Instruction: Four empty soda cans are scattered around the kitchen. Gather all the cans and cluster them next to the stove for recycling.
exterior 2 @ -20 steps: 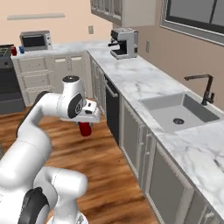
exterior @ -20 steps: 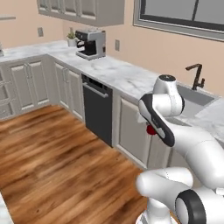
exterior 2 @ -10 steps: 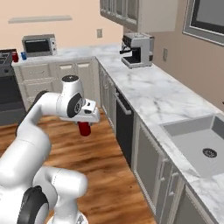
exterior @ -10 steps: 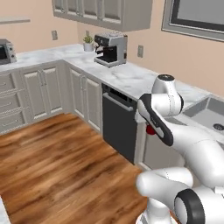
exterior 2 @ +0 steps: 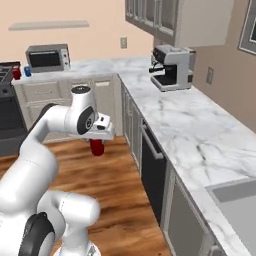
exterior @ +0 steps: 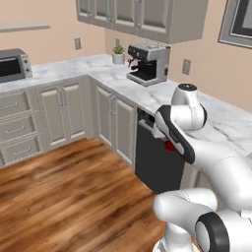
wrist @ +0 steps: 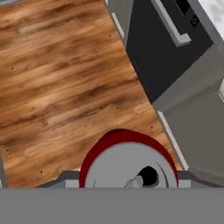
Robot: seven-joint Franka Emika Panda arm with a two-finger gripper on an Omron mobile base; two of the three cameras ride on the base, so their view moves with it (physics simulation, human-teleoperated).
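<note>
Two rear views, one downward.

Glossy white rounded arm segments, dark grey joint rings

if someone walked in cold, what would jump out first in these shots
Probably the white arm carrying a red soda can in its gripper above the wood floor, beside the black dishwasher. Next, the coffee machine on the marble counter by the wall. Far left in the right base view, two more cans, one red and one blue, stand beside the stove.
</note>
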